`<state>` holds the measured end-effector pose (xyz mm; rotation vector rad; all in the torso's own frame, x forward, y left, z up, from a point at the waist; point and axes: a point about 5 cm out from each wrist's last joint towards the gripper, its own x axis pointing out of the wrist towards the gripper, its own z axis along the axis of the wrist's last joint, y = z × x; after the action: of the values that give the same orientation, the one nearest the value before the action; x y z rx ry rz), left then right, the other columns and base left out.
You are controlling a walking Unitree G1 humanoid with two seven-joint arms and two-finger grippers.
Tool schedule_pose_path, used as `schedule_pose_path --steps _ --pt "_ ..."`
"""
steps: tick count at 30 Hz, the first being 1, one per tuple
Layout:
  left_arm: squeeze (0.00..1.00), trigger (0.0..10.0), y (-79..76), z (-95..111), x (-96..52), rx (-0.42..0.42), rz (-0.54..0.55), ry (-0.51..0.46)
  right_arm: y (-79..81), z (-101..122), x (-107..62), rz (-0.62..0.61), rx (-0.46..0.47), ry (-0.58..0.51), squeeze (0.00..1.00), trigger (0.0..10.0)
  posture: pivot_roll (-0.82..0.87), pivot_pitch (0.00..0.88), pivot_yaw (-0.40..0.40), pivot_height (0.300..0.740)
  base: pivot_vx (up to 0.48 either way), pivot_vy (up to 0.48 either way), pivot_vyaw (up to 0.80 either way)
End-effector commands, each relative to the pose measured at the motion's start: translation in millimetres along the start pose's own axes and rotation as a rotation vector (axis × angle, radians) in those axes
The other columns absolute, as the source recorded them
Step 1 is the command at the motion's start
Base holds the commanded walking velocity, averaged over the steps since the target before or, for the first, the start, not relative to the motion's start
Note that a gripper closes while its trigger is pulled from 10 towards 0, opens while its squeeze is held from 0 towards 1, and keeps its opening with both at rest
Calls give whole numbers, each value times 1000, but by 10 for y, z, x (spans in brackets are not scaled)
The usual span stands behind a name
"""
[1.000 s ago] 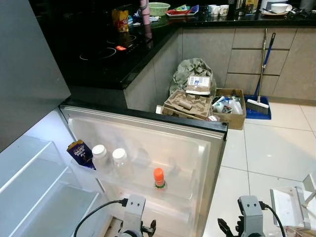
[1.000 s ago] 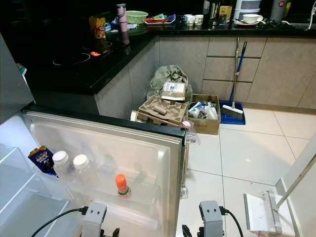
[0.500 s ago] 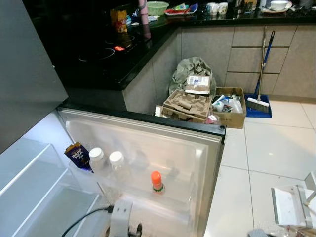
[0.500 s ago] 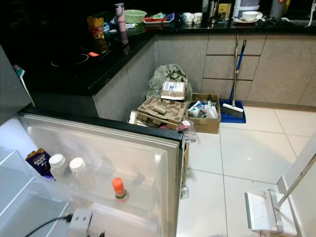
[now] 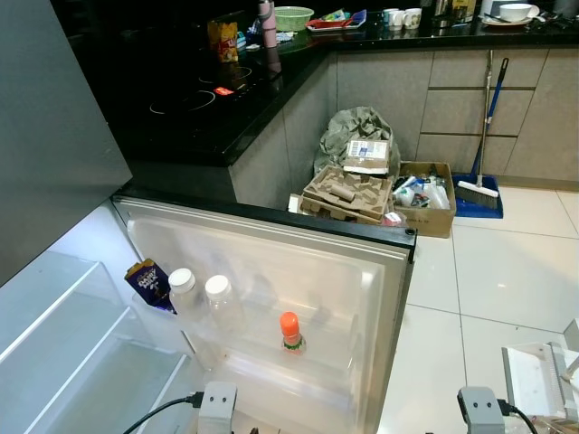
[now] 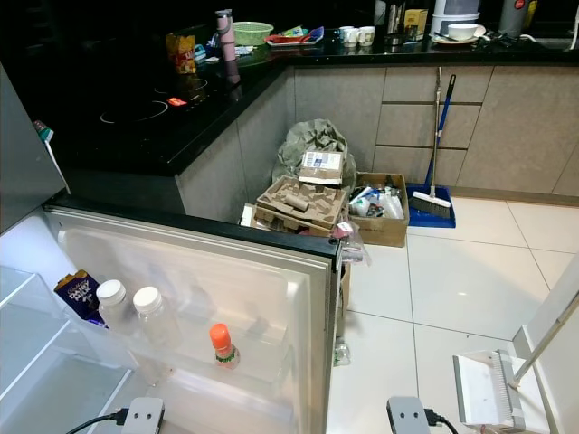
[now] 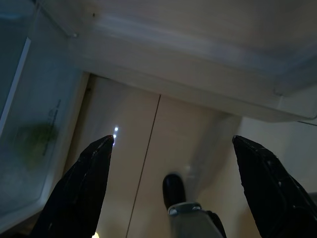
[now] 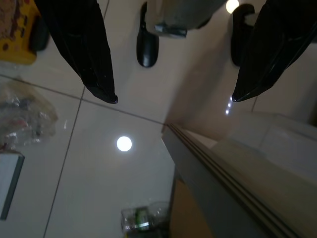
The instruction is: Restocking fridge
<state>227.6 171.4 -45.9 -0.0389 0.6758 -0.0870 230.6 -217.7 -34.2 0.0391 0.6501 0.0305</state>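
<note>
**Fridge door open, both tools hanging low and empty**

Fridge door (image 5: 271, 262) swung wide, inner side up toward the head camera. In its door rack: a purple chocolate pack (image 5: 147, 281) at the robot's left end, two clear bottles with white caps (image 5: 182, 279) (image 5: 217, 287) just beside it, and an orange-capped bottle (image 5: 289, 330) standing apart, further right. Glass fridge shelves (image 5: 63, 334) at far left.

Left tool (image 7: 173, 148): fingers spread wide, nothing between them, pointing down at floor tiles below the door's lower edge. Right tool (image 8: 173, 96): fingers also wide, empty, above pale floor tile beside the door's edge; a small bottle (image 8: 141, 218) lies on the floor there.

Behind: black counter (image 5: 208, 108) with a green bowl (image 5: 292, 16), cardboard boxes (image 5: 348, 190) on the floor, broom and blue dustpan (image 5: 478, 190) against the cabinets.
</note>
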Motion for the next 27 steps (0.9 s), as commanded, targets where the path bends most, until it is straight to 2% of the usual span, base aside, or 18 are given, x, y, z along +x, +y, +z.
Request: schedule_pose_path --steps 1,5,11,27 --pt "0 10000 24 -45 -18 -8 5 18 0 -94 -21 -9 12 27 0 10000 -89 108 82 740 0 0 0" --pt "0 10000 21 -26 -12 -7 -2 16 13 -118 -26 -9 13 30 0 10000 -88 110 83 740 0 0 0" --pt "0 10000 -16 39 8 -2 -30 6 21 -152 -43 -12 25 31 0 10000 -87 113 88 740 -270 0 0" --pt "0 10000 -41 93 26 23 -65 4 73 -139 -21 -7 35 21 0 10000 -85 119 92 740 -424 0 0"
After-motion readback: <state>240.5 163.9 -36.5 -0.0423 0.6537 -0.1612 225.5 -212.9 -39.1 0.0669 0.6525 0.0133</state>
